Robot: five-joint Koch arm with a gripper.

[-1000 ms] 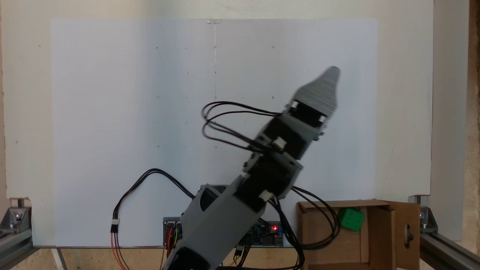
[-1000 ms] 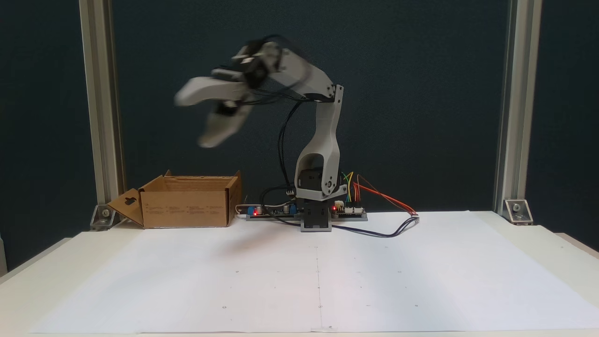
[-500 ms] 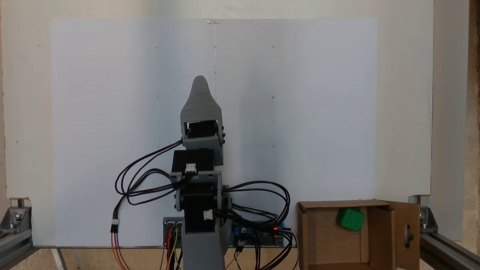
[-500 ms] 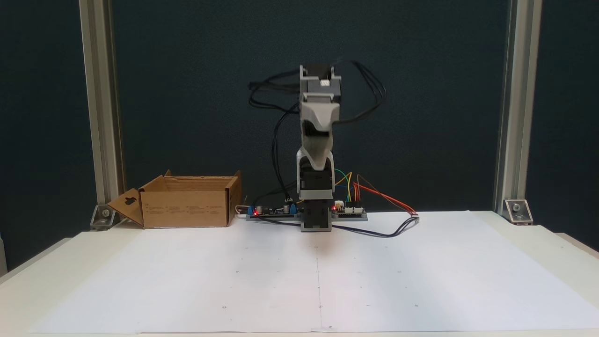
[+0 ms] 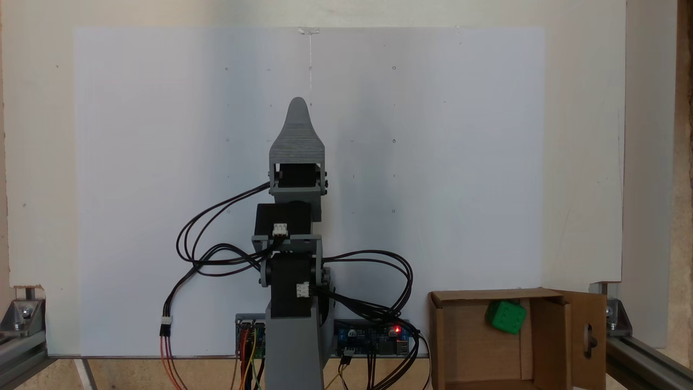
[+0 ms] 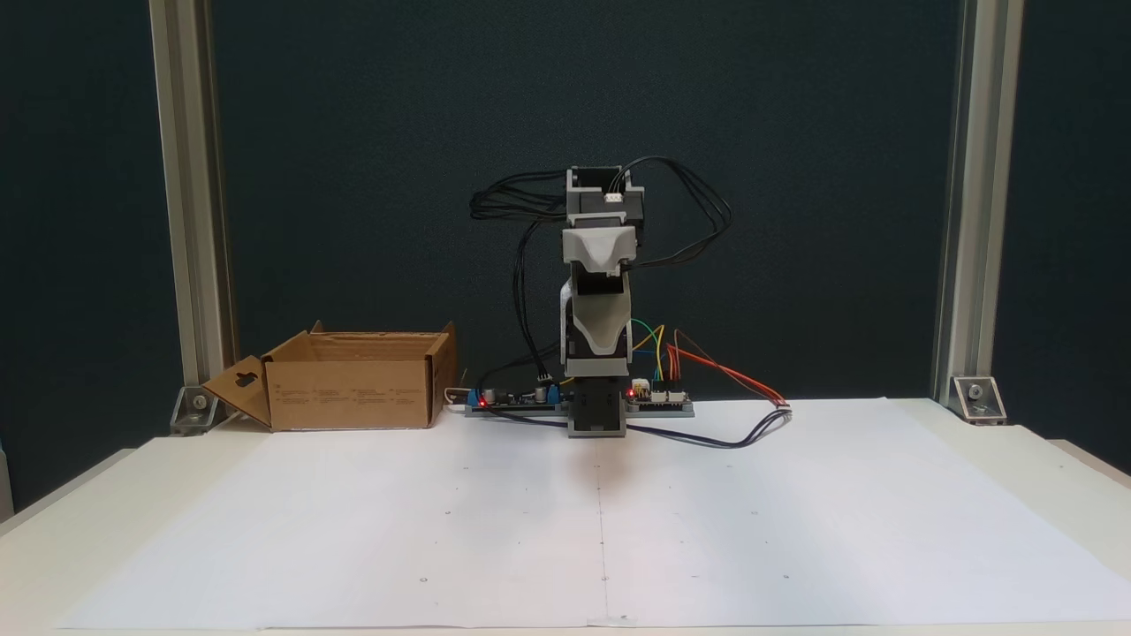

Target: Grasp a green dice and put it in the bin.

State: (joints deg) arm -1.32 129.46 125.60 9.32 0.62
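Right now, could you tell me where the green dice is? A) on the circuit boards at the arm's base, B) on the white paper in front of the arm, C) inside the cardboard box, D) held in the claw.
C: in a fixed view from above, the green dice lies inside the open cardboard box, near its far wall, away from the arm.

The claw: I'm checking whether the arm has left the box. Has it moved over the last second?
Yes. The claw swung left from over the right part of the paper to the paper's centre line.
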